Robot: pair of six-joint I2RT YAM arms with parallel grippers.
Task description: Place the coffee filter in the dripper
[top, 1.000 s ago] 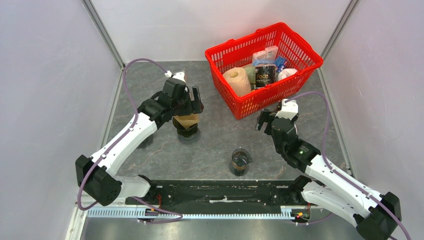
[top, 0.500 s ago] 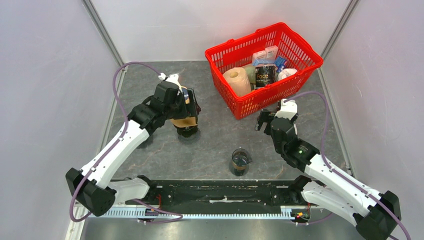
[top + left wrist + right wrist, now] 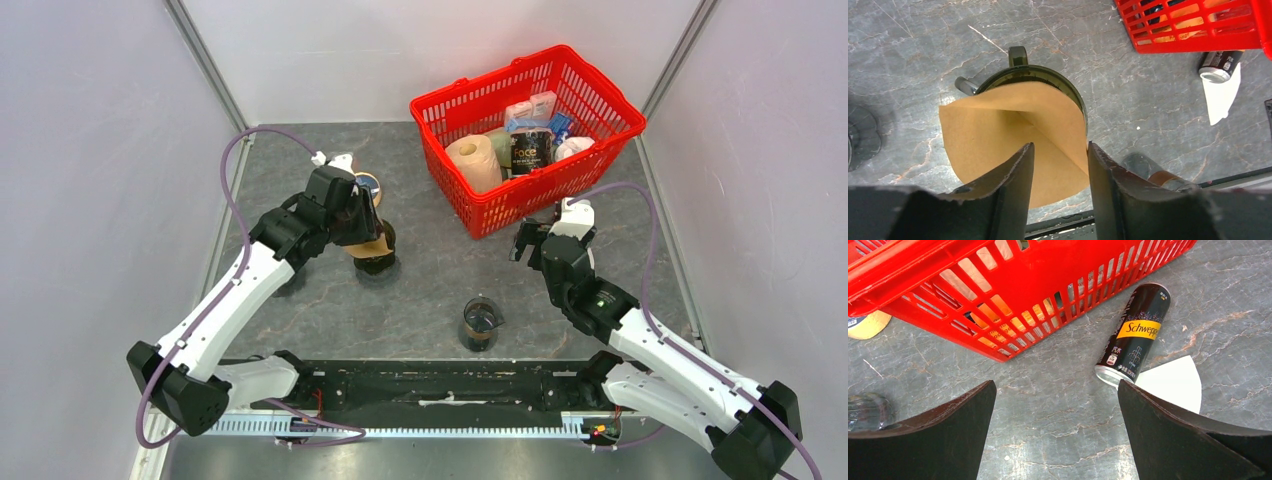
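The brown paper coffee filter [image 3: 1013, 130] sits opened as a cone in the black dripper [image 3: 1048, 72], leaning over its near left rim. In the top view the filter [image 3: 372, 245] and dripper [image 3: 376, 263] stand left of the table's middle. My left gripper [image 3: 1059, 146] hovers just above the filter's near edge with its jaws apart and nothing pinched between them; it also shows in the top view [image 3: 360, 213]. My right gripper [image 3: 1056, 385] is wide open and empty over bare table, near the red basket's front corner in the top view [image 3: 537, 233].
A red basket [image 3: 600, 105] of groceries stands at the back right. A black Schweppes can [image 3: 1134, 335] lies on a white filter paper [image 3: 1173, 382] beside it. A glass cup [image 3: 480, 325] stands near the front middle. A tape roll [image 3: 370, 184] lies behind the dripper.
My left gripper has moved only a little and is still over the dripper; the filter stays in the dripper. The right arm has not moved.
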